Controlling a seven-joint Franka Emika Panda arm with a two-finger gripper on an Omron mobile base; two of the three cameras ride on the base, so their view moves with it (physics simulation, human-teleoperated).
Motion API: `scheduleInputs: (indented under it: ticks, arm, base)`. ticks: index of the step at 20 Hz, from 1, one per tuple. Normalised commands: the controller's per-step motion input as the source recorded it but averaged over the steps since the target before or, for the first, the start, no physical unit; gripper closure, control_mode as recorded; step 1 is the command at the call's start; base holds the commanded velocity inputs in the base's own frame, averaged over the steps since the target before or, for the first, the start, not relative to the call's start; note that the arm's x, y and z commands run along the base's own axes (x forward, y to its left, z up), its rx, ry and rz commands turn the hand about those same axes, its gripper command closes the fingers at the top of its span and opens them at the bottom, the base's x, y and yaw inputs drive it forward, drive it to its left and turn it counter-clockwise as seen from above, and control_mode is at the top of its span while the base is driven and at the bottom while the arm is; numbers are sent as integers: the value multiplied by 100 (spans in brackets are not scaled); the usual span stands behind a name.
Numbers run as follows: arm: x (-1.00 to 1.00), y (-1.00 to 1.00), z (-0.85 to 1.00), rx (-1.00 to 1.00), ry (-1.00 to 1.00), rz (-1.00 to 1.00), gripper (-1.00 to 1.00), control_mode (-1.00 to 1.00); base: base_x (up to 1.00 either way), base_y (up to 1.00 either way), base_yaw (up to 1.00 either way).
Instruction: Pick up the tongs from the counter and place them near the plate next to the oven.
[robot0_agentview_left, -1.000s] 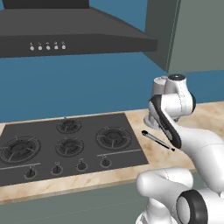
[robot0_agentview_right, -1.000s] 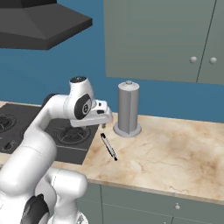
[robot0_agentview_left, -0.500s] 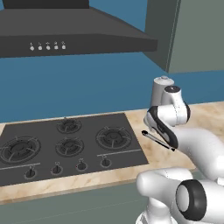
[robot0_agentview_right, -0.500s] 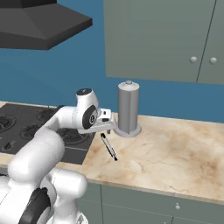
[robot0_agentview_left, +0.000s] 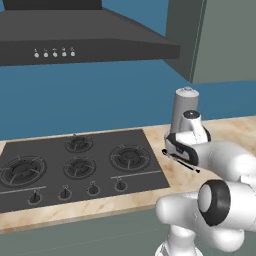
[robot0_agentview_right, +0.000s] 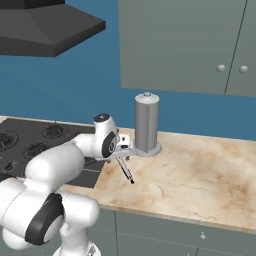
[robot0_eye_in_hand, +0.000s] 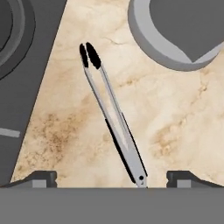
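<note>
The tongs (robot0_eye_in_hand: 113, 120) lie flat on the table (robot0_eye_in_hand: 175, 122) beside the canister (robot0_agentview_right: 147, 124), directly under the gripper (robot0_eye_in_hand: 111, 177). Its fingers spread apart, straddling the hinge end; the shaft runs away from it.

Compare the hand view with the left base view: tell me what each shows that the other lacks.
Hand view alone: the tongs' twin black tips, their arms meeting at a rivet, and the open gripper straddling that riveted end. Left base view alone: the range hood, the full stovetop with its knobs, and the blue wall. Shared: the tongs lying on the marbled counter, with the grey canister close by.
</note>
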Motion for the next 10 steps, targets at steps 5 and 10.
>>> scheduleInputs:
  ticks: [5,10]
  arm:
    - [20,-2,-56,0,-3,1,-100,-100]
    - [35,-5,-44,0,-1,2,-100,-100]
  base:
    - [0,0,0]
    - [0,0,0]
